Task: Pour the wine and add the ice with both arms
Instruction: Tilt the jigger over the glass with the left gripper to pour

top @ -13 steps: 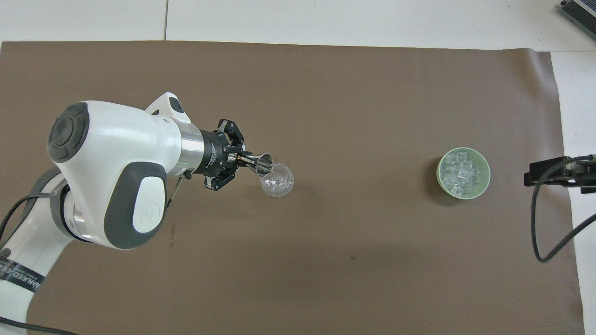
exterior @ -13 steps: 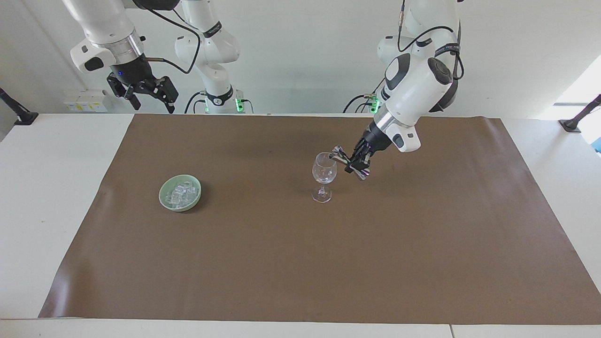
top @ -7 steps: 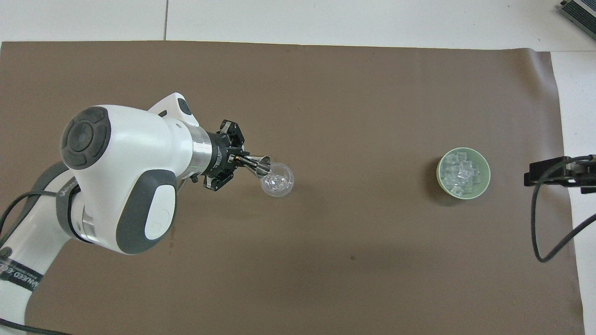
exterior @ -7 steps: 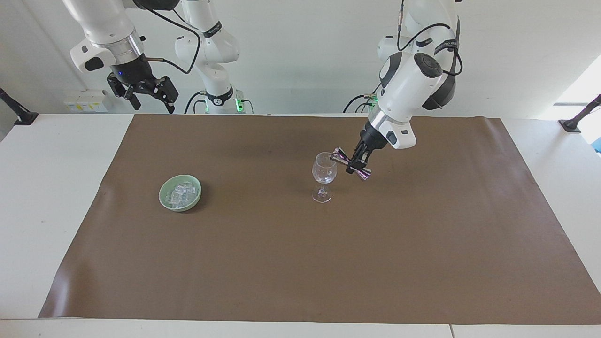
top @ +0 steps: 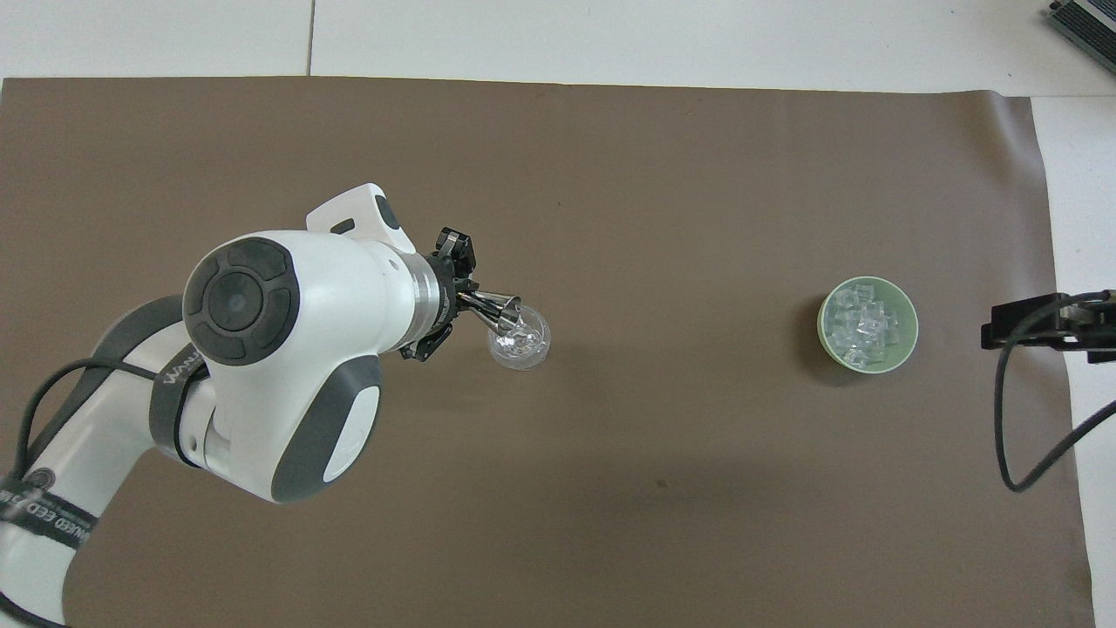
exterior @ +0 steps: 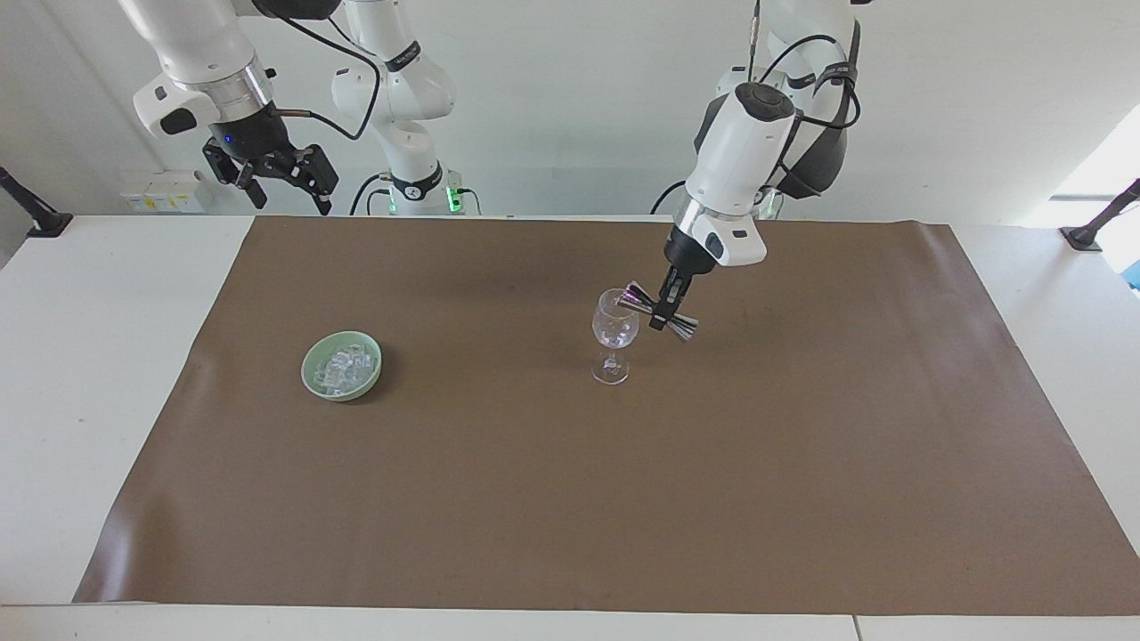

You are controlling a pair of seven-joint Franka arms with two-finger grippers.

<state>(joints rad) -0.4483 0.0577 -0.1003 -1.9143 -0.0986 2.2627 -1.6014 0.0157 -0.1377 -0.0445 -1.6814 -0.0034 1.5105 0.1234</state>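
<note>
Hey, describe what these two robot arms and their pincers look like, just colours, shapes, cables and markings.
Both arms are white with rounded, jointed segments. The left arm has dark grey joint caps, a silver wrist ring, a black band with white lettering and a black cable. Its left pincer is black. The right arm shows the same white shell, a silver ring, black cables and a small blue light above its black two-finger right pincer.
</note>
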